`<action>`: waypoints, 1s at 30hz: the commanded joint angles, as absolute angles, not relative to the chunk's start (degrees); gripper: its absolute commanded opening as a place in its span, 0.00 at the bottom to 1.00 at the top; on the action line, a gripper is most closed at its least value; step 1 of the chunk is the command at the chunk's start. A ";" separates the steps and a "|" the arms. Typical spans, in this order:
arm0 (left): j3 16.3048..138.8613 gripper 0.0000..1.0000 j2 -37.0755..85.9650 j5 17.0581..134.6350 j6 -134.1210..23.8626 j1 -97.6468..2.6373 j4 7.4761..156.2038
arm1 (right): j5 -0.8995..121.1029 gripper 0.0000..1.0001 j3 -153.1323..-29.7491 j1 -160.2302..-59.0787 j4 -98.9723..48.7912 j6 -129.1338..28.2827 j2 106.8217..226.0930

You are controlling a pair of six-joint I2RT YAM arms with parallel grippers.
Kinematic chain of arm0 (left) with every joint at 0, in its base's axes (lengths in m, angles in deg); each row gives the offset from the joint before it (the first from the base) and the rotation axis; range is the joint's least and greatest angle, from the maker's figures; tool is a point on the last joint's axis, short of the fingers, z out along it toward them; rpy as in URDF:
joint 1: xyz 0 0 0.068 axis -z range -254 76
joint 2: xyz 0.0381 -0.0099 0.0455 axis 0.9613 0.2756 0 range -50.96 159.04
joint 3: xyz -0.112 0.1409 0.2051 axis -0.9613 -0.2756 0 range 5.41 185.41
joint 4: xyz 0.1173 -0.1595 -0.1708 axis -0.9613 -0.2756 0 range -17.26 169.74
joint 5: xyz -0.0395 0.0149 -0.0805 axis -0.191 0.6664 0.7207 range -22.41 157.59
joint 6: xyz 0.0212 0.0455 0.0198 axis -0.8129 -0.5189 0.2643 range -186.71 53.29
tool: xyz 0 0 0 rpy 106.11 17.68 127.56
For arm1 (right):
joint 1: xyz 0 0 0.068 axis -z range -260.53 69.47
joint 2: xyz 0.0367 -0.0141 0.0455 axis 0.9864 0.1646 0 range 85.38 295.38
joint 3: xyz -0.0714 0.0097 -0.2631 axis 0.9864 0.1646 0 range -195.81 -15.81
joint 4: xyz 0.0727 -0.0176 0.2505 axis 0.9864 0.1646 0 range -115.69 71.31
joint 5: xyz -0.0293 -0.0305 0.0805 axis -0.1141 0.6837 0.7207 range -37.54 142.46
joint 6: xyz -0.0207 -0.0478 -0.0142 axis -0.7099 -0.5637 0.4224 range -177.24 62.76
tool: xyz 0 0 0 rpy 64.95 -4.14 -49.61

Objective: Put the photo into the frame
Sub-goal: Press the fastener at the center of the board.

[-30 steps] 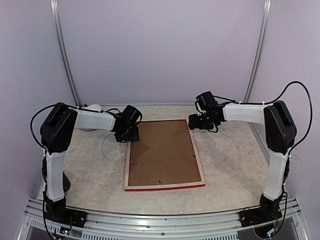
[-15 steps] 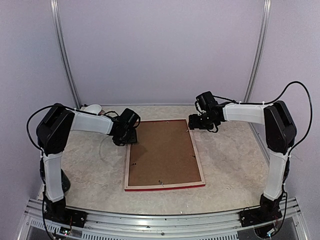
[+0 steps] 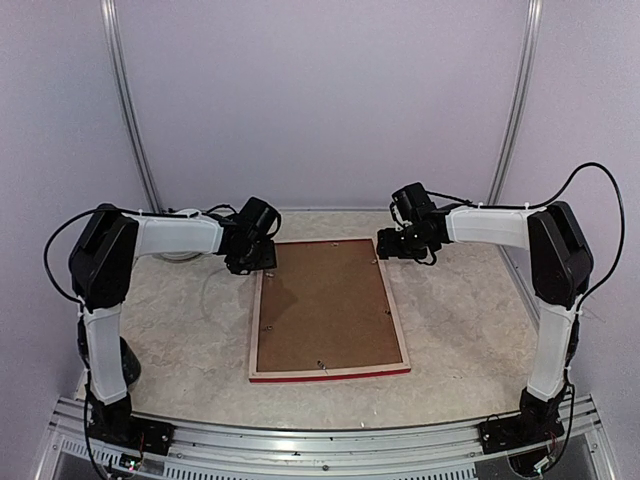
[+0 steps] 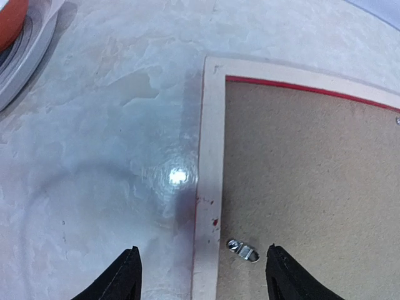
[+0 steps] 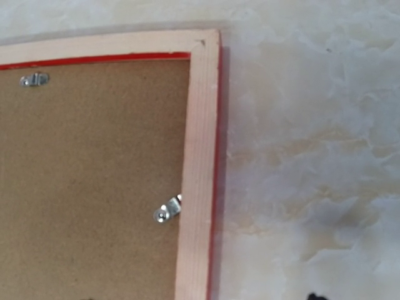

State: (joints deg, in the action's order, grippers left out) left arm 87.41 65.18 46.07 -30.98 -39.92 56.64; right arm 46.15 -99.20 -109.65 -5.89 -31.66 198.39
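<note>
Left wrist, frame (image 4: 210,175) face-down, brown backing board (image 4: 312,187)

The pale marbled table (image 3: 180,320) carries the frame (image 3: 330,372), lying back-up and flat with a brown backing board (image 3: 325,310) inside it. Far left sits a round white-rimmed object (image 4: 25,56), possibly a tape roll.

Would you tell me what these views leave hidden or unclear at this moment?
- The photo: in no view; whether it lies under the backing board in the face-down frame cannot be told.
- Right tool: fingers fall outside the right wrist view; too small from above to judge its opening.
- Round orange-and-white object: cut off by the left wrist view's top-left corner.
</note>
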 commanded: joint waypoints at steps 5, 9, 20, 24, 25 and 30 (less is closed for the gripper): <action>91.76 0.67 70.74 45.14 -32.72 -40.01 54.94 | 45.72 0.73 -98.28 -109.88 -6.66 -31.82 196.78; 91.90 0.67 71.62 45.13 -32.87 -39.65 54.53 | 45.77 0.73 -98.18 -109.88 -6.81 -31.79 196.65; 88.07 0.65 69.11 44.95 -32.34 -39.46 54.82 | 46.04 0.73 -98.38 -109.88 -7.09 -31.71 196.99; 86.64 0.64 68.38 44.48 -32.04 -39.46 54.86 | 45.96 0.73 -98.65 -109.85 -6.79 -31.87 197.24; 86.41 0.63 68.24 44.53 -31.98 -39.46 54.85 | 46.00 0.73 -98.67 -109.88 -6.84 -31.84 197.30; 85.61 0.62 67.35 44.36 -31.80 -39.51 55.47 | 46.02 0.73 -99.03 -109.88 -6.46 -32.04 197.59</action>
State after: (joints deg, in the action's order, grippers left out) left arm 86.93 69.09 45.41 -32.21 -39.79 56.45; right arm 46.13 -98.76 -109.65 -6.29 -31.68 198.39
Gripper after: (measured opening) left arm 0.625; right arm 0.727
